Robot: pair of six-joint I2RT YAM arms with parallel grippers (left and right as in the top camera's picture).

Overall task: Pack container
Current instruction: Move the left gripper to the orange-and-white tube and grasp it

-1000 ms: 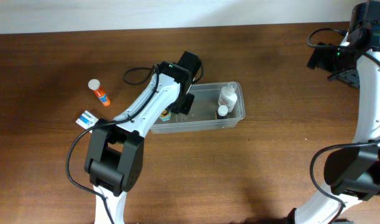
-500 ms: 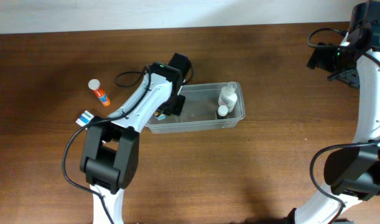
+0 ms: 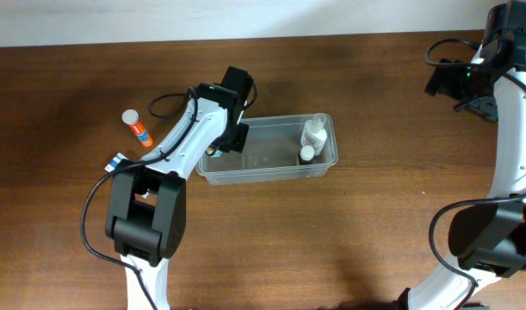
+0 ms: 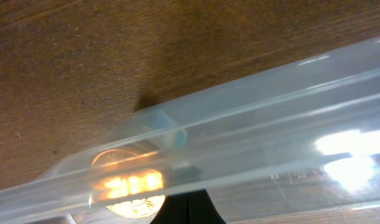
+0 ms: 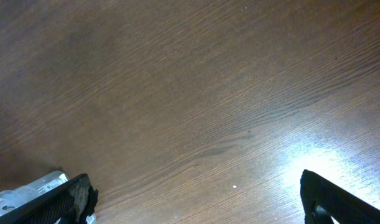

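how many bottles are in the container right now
2: a larger clear bottle and a small white-capped one, close together at the right end of the container. The left arm covers the left end, so another may be hidden.

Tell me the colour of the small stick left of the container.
The stick is orange with a white cap; the overhead view shows it best.

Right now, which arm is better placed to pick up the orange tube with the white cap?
Left, most likely. The left gripper is at the container's left end, close to the orange tube. The right gripper is open but far away on the opposite side.
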